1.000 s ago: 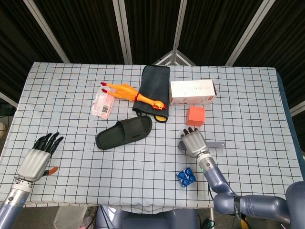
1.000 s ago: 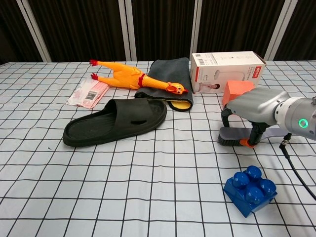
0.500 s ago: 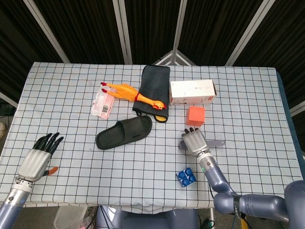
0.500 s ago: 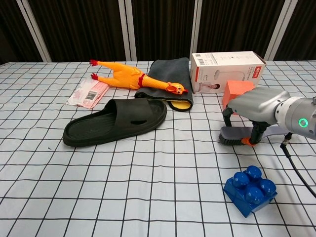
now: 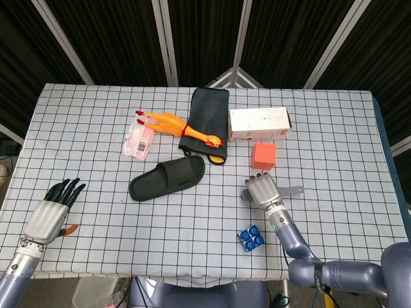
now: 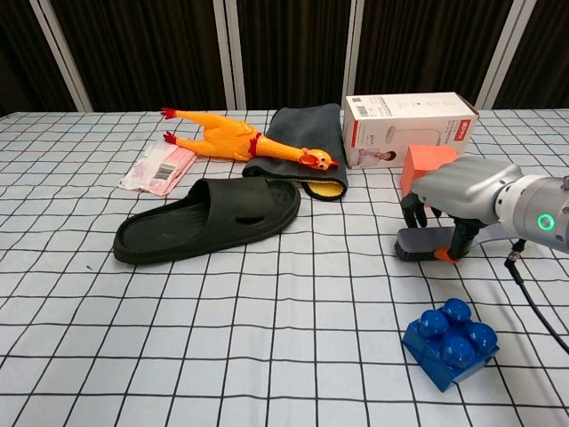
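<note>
Right hand point(image 6: 458, 200) curls its fingers around the grey brush point(image 6: 427, 242), which lies on the surface just in front of the orange cube point(image 6: 428, 165). Left hand point(image 5: 51, 208) rests spread, holding nothing. Grip looks shallow; the brush could slip out or knock the cube.

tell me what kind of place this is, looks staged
Probably a robot test or data-collection setup: a table under a checked cloth, black curtains with metal struts behind, and unrelated props like a rubber chicken and slipper.
</note>
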{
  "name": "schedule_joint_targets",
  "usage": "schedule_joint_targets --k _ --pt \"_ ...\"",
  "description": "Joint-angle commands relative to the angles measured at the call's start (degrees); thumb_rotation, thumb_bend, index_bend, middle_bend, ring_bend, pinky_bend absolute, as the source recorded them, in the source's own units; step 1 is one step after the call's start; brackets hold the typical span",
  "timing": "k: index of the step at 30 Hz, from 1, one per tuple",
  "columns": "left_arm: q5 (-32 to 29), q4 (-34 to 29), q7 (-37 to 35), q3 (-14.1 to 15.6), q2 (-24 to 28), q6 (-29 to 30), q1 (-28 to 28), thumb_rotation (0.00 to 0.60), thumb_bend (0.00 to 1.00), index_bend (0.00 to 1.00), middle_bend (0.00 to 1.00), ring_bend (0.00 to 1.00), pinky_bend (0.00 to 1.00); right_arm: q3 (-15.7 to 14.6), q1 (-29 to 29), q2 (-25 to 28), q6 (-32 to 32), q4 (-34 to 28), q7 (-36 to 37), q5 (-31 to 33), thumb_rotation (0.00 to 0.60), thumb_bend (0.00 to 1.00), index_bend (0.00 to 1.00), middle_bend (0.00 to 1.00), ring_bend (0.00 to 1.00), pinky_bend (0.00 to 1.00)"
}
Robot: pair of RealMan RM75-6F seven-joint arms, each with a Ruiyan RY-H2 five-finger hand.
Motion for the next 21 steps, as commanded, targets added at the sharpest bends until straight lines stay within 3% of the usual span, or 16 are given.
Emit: schedule_joint_targets --k 1,9,13,17,21 --pt "0.00 0.04 0.03 0.04 -0.04 -0.06 -0.05 0.600 0.04 0.00 0.00 0.00 0.12 -0.20 -0.20 -0.30 -0.50 0.80 1.44 -1.41 0.600 0.40 0.61 0.43 0.41 0.47" --pt "0.13 0.04 0.02 0.19 0.00 0.10 -0.01 0.600 0.05 0.00 0.00 0.00 0.12 -0.45 -0.61 -0.34 -0.80 1.38 3.67 -3.75 0.600 0.54 0.66 0.47 0.45 0.50" --pt "0.78 0.05 -0.05 0.69 0.00 -0.25 -0.23 0.600 0.24 0.00 0.00 0.00 0.12 -0.61 -0.91 0.17 0.07 0.77 3.89 -4.94 0.600 0.58 0.66 0.47 0.45 0.50" --pt "4.05 0.51 -2.18 1.83 -0.75 -0.15 -1.25 0.600 0.54 0.00 0.06 0.04 0.12 -0.47 -1.12 1.70 1.59 -1.80 3.29 -5.90 0.600 0.59 0.66 0.47 0.45 0.50" --pt "7.68 2.70 -4.20 2.38 -2.66 -0.09 -3.07 0.600 0.60 0.03 0.10 0.05 0.12 0.05 -0.81 3.67 3.07 -5.39 1.58 -6.21 0.600 0.59 0.66 0.47 0.45 0.50"
